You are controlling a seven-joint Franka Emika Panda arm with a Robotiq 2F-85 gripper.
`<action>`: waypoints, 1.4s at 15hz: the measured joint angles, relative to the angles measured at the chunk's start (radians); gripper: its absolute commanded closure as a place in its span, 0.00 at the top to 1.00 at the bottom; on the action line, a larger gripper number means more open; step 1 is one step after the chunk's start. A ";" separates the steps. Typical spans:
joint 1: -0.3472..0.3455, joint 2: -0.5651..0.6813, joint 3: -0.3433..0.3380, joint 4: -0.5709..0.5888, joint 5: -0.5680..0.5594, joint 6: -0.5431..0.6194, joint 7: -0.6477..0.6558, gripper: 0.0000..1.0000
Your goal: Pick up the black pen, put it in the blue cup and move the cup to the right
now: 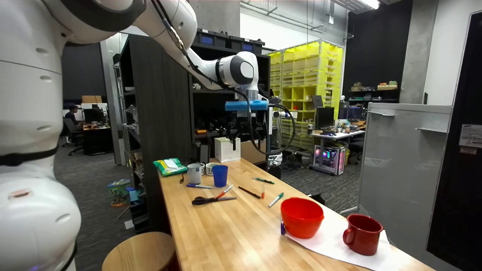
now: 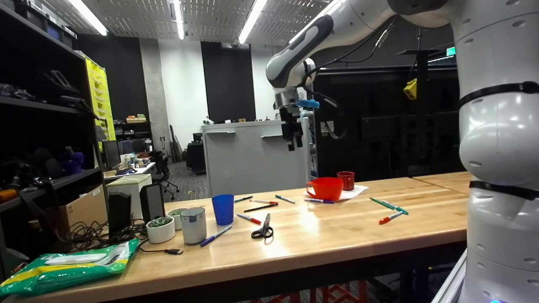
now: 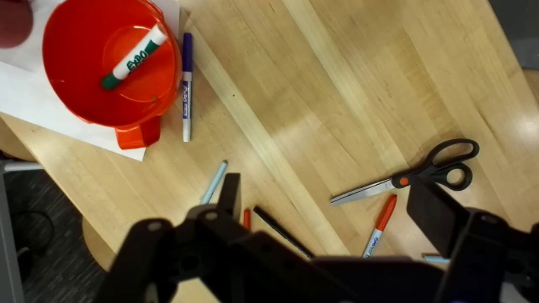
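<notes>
The black pen lies flat on the wooden table in both exterior views (image 1: 249, 192) (image 2: 261, 207). In the wrist view the black pen (image 3: 283, 231) is partly hidden behind the gripper body. The blue cup stands upright and apart from the pen in both exterior views (image 1: 220, 175) (image 2: 223, 209). It is out of the wrist view. My gripper is high above the table in both exterior views (image 1: 246, 143) (image 2: 295, 145). In the wrist view its fingers (image 3: 332, 202) are wide apart with nothing between them.
Scissors (image 3: 404, 181) and an orange-capped marker (image 3: 380, 225) lie near the pen. More markers are scattered around. The red bowl (image 1: 302, 218), with a green marker inside, and the dark red mug (image 1: 363, 235) stand on white paper. A grey mug (image 2: 193, 225) stands beside the cup.
</notes>
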 measured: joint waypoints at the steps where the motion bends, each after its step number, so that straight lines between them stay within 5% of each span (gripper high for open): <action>1: 0.000 0.004 0.001 0.006 -0.002 -0.004 -0.005 1.00; 7: -0.002 0.009 0.001 0.014 -0.003 -0.003 -0.019 1.00; 11: -0.002 0.097 0.019 0.050 -0.019 0.105 -0.135 1.00; 21: -0.001 0.514 0.131 0.425 -0.061 0.214 -0.551 1.00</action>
